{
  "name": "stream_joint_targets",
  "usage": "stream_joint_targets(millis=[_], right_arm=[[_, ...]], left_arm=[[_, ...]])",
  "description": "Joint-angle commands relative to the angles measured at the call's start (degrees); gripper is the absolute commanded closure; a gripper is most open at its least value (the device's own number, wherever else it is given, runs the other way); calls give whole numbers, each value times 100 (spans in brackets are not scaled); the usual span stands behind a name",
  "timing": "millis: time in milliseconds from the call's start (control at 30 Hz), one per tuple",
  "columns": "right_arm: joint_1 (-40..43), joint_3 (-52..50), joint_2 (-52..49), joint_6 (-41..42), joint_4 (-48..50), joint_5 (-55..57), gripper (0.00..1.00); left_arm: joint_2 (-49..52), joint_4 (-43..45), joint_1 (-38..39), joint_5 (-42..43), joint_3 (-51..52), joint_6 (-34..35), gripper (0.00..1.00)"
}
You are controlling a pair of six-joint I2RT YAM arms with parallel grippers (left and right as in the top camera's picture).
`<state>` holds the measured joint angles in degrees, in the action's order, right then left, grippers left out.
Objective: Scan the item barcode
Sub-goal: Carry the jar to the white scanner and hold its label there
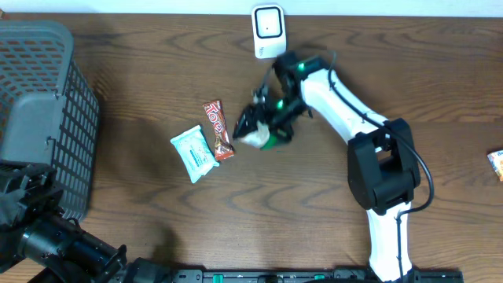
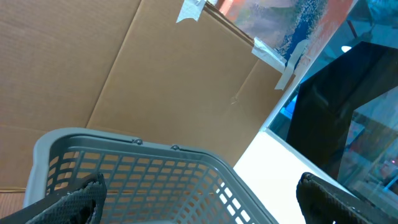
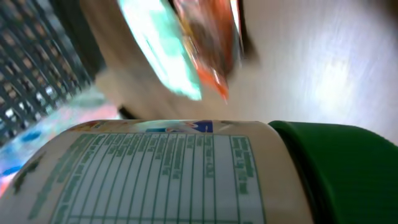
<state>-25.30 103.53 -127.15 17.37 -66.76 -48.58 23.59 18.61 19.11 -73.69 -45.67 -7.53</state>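
The cream-labelled bottle with green cap is clamped in the right tool, jaws spread wide around it, short of the white barcode scanner beyond. Pickup looks complete; scanning is outstanding. The left tool stands fully open, empty.

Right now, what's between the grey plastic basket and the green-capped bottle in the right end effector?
Overhead view: a white-and-teal flat packet and a red candy bar wrapper, side by side, next to the green-capped bottle.

Bottle cap green; label prob cream.
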Motion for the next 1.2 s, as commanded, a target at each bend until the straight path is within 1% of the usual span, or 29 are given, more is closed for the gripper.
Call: stream_joint_targets(millis=[0, 100, 233, 300, 367, 500, 633, 733, 867, 1100, 1167], right_arm=[[57, 634, -33, -74, 337, 903, 40], [57, 1025, -33, -122, 761, 1749, 39], [57, 1226, -33, -490, 1569, 1967, 34], [57, 1226, -33, -588, 1961, 2177, 34], [57, 1222, -35, -592, 2264, 2588, 34], [57, 1217, -39, -903, 2739, 3281, 37], [57, 1215, -68, -1060, 3274, 4000, 37], [57, 1215, -114, -1290, 3663, 4262, 38], [70, 1215, -315, -1342, 4234, 4743, 40], [127, 1215, -758, -1495, 5359, 5372, 38], [155, 1215, -844, -1633, 5733, 5434, 39]], left_arm=[[-39, 26, -28, -55, -42, -33, 2], [-39, 26, -28, -55, -42, -33, 2], [-39, 26, -28, -55, -42, -33, 2], [-39, 26, -28, -55, -42, -33, 2], [-39, 26, -28, -55, -42, -33, 2], [-39, 26, -28, -55, -42, -33, 2], [-39, 26, -28, -55, -42, -33, 2], [-39, 26, -28, -55, -42, -33, 2], [-39, 26, -28, -55, -42, -33, 2], [-39, 26, -28, -55, -42, -33, 2], [-39, 26, -28, -55, -42, -33, 2]])
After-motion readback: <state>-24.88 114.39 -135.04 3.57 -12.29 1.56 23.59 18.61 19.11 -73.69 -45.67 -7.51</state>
